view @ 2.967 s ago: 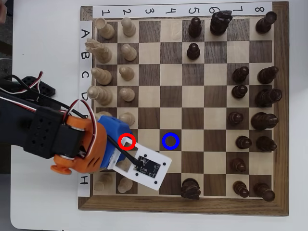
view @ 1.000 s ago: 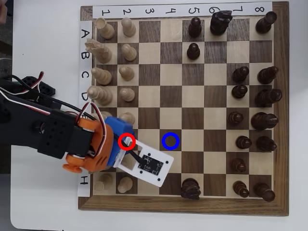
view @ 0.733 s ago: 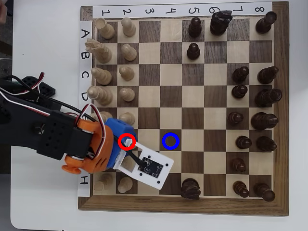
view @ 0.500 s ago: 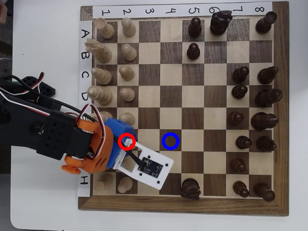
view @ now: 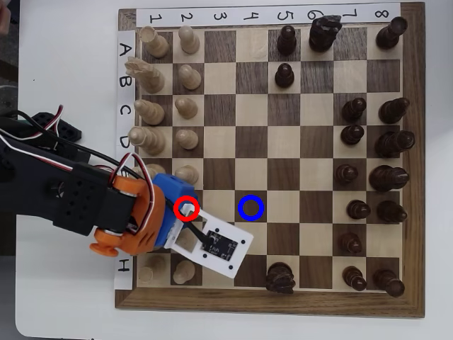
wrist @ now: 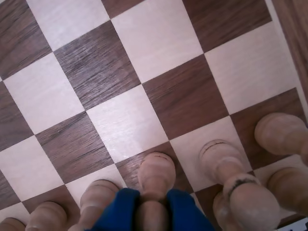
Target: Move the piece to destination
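— What has been moved? — Little since a second ago; the gripper (wrist: 151, 204) is kept closed on the piece (wrist: 156, 174), at the red ring (view: 186, 209); the destination (view: 250, 207) is left apart.

- White paper strip (view: 262, 15) along the far edge of the chessboard (view: 414, 163), well beyond the gripper (view: 185, 210) in the overhead view: handwritten numbers 1 to 8, turned on their side, one per column.
- White paper strip (view: 126, 85) down the board's left edge, beside the arm: handwritten letters A, B, C and part of D readable above the gripper; H readable just below it; the letters between hidden by the arm.
- Small black circuit board (view: 220, 243) on the white plate just right of the gripper: white print, too small to read.
- Wrist view: no text readable.
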Controlling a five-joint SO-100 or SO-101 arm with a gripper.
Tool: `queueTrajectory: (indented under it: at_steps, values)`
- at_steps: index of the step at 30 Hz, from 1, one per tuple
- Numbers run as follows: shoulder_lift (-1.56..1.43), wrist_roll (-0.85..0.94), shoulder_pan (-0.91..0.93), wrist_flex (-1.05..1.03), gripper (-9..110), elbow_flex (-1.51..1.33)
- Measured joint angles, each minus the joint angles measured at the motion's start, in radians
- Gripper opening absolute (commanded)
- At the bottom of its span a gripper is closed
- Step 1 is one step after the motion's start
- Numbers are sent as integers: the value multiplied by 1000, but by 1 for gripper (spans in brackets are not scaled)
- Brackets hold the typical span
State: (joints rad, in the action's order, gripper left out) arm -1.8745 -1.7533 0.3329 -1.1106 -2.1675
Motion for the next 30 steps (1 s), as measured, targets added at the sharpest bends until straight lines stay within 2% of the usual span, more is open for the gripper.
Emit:
queueTrajectory:
  at_steps: [10,30]
  values:
    - [-3,0,0,-126,0,49]
    - [-6,0,21,-245,0,187]
